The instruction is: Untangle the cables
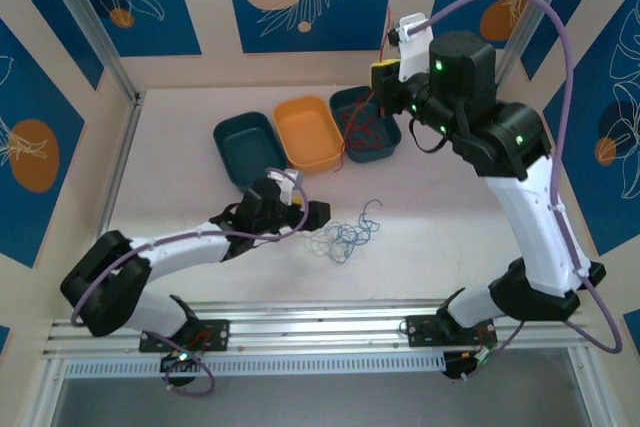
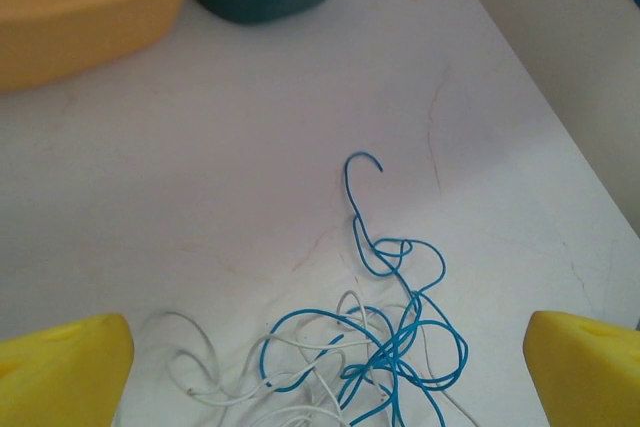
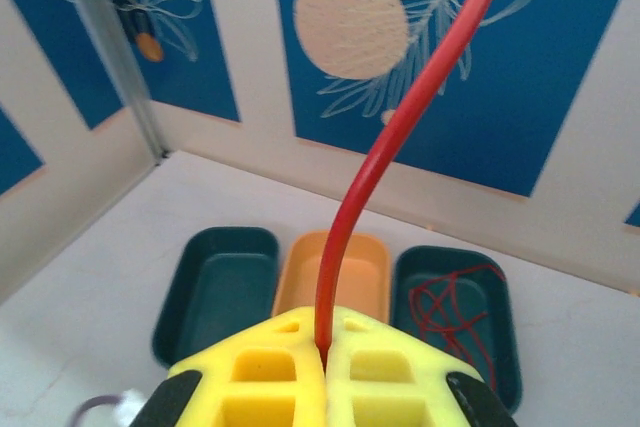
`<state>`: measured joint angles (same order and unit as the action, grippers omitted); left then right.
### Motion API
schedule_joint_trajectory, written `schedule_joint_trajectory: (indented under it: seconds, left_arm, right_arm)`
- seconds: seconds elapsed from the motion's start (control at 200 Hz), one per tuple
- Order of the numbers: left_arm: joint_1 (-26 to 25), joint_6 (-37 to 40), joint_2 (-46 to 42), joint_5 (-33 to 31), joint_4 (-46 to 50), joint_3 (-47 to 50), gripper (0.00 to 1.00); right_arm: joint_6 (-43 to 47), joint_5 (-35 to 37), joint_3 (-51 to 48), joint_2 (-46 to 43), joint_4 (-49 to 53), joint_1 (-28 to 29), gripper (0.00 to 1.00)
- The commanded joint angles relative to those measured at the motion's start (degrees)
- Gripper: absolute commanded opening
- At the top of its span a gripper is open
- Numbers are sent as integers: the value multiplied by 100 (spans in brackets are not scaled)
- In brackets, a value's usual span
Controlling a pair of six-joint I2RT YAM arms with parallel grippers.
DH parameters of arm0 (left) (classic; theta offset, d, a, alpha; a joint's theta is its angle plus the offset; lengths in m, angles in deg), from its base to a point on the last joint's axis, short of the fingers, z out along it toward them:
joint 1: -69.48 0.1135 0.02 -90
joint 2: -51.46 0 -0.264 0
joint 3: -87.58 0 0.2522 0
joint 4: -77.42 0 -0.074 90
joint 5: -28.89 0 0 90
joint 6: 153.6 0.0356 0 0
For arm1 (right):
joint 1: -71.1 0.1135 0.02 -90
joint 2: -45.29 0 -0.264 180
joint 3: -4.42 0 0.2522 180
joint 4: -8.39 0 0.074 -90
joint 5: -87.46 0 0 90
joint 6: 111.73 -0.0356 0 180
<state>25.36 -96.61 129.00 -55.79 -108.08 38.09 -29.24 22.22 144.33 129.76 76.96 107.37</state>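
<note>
White table, walled. Blue-white cables lie tangled before left end effector, spread wide, empty. Raised by teal bin, right end effector pinches red cable. Sorting step; next likely: lower, release into bin.

No readable text, labels or numbers anywhere.

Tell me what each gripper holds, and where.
Right gripper pinches a red cable between its closed jaws, the cable rising from there. Left gripper is open, holding nothing.
</note>
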Motion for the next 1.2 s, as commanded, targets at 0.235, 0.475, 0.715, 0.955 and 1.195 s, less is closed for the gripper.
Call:
schedule_joint_trajectory:
  seconds: [0.235, 0.475, 0.715, 0.955, 1.195]
  left_arm:
    - [-26, 726, -1383, -1323, 1192, 263, 100]
    - [-18, 946, -1777, -1732, 1566, 327, 100]
    - [-1, 865, -1850, -1857, 1585, 439, 100]
    - [26, 858, -1795, -1890, 1547, 427, 100]
    - [27, 809, -1657, -1815, 1519, 409, 100]
  right_arm:
    - [118, -565, 1476, 1594, -119, -1167, 0]
    - [285, -570, 2458, 2809, -230, -1624, 0]
    - [33, -914, 2856, 3464, -251, -2013, 0]
    - [-248, -1199, 2184, 3493, -188, -2128, 0]
    - [-273, -1445, 1835, 3660, 337, -2258, 0]
